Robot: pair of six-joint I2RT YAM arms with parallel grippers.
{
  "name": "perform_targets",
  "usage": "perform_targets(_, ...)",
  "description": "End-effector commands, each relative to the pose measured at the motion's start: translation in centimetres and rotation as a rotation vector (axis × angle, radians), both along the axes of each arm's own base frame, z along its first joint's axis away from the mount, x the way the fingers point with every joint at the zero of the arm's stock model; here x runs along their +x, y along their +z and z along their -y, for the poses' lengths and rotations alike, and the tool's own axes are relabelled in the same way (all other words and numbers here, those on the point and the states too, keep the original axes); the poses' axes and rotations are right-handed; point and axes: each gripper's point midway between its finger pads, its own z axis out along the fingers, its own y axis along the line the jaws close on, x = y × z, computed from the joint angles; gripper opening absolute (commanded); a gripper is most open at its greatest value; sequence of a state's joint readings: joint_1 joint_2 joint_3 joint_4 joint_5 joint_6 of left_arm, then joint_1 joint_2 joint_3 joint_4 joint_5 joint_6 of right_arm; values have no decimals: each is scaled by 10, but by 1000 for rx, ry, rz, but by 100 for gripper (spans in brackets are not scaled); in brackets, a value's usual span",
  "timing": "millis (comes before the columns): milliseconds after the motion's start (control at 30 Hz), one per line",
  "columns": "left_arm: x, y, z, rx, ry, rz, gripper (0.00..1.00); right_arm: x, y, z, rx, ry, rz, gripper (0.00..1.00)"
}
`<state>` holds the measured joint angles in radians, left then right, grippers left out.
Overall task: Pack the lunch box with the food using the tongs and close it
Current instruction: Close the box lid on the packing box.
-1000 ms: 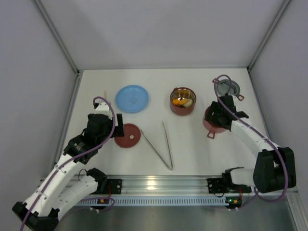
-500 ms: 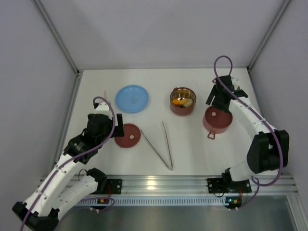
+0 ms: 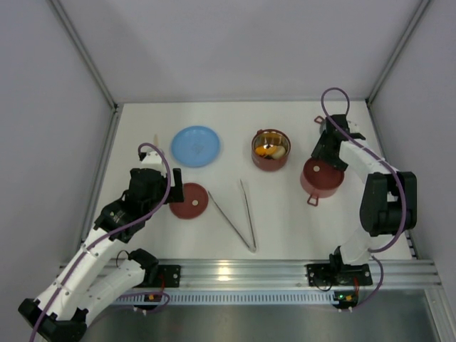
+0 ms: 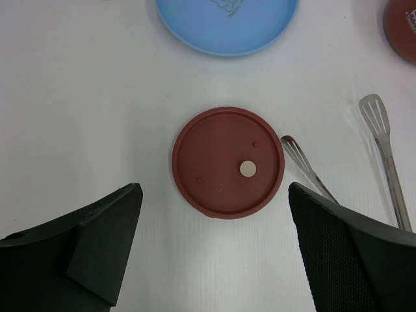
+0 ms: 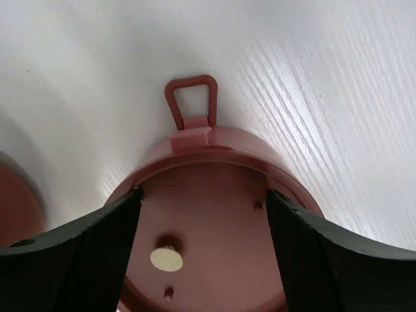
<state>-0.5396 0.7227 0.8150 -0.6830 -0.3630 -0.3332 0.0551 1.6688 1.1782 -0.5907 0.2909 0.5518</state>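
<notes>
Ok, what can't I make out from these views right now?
Food in the open bowl: top view, too small to count.
Lidded bowl: contents hidden by its lid, top and right wrist views.
Right end effector: wrist view, open over that lid; contact unclear.
Tongs: left wrist view, joined end hidden behind the left end effector.

Left wrist view: blue plate (image 4: 227, 26) cut by top edge; tongs (image 4: 376, 117) run under the finger (image 4: 351, 260) at lower right.
Right wrist view: lidded bowl (image 5: 221, 227) cut at bottom edge.
Top view: food (image 3: 271, 151) too small to sort.
</notes>
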Motion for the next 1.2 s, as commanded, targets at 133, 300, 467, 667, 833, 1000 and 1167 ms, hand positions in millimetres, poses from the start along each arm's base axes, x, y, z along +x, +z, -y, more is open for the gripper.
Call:
perform_targets(133, 3, 6, 3, -2, -11, 24, 99, -39, -84, -14, 114, 7, -179, 76)
perform_targets(300, 4, 5, 3, 0, -12, 21, 99, -45, -77, -18, 136, 14, -152, 76)
perform_targets(467, 3, 6, 2, 1, -11, 25, 99, -58, -67, -26, 156, 37, -115, 76)
perform_targets(667, 3, 5, 2, 1, -10, 22, 99, -82, -64, -38, 178, 67, -81, 76)
perform_targets(833, 4, 4, 3, 3, -9, 15, 99, -81, -25, -31, 139, 58, 10, 76)
perform_targets(1000, 4, 3, 2, 7, -7, 13, 99, -59, 51, -33, 113, 82, 157, 76)
perform_targets(1167, 5, 3, -2, 18, 20, 15, 99, -58, 127, -78, 64, 218, 297, 75)
